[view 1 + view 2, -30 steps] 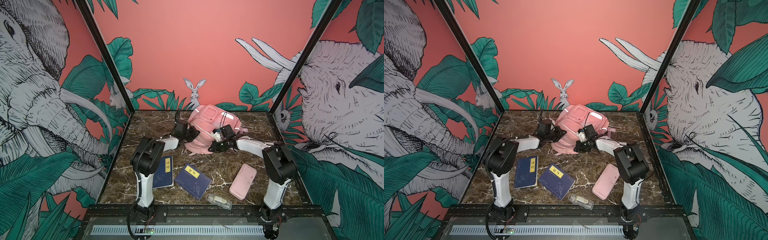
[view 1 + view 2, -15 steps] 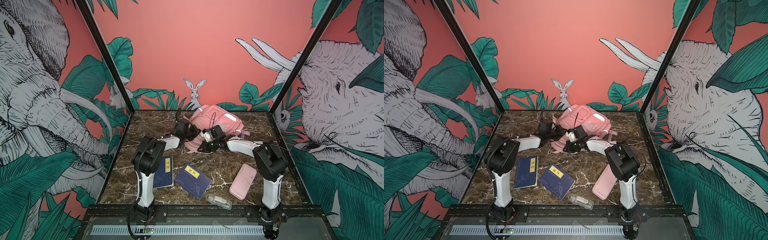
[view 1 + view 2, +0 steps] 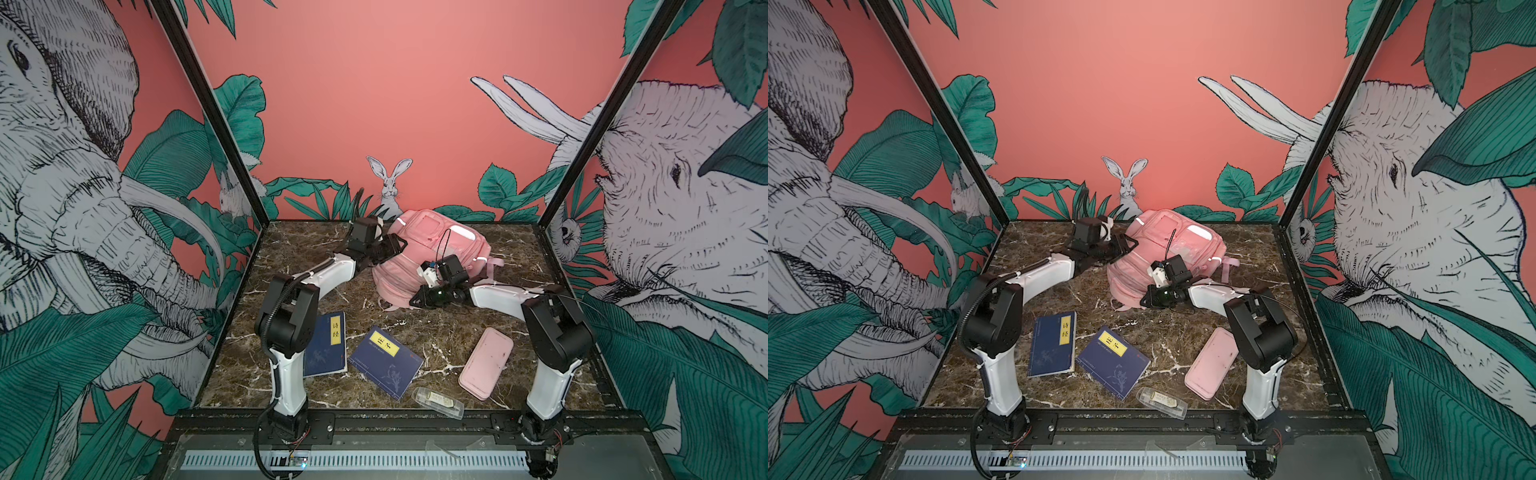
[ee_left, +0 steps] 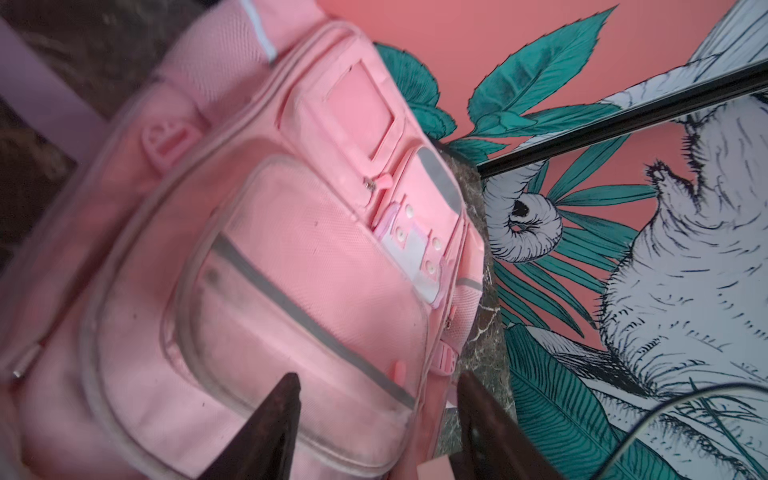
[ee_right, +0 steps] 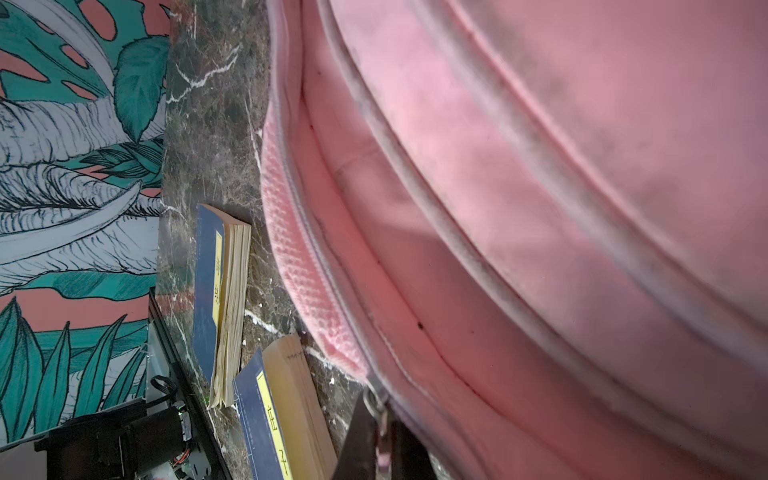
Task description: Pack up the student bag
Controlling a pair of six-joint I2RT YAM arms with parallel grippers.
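Marble table (image 3: 457,332) | left hand (image 4: 378,376) apart | right hand (image 5: 380,409) clamps zipper pull (image 5: 382,440) of student bag (image 5: 540,208), wrist-view only

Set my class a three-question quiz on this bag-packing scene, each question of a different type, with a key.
1. How many blue books lie on the table?
2. True or false: the left gripper is shut on the bag.
3. What does the right gripper pinch? A a book; B the zip pull; C nothing.
Key: 1 two; 2 false, its jaws stand open; 3 B.
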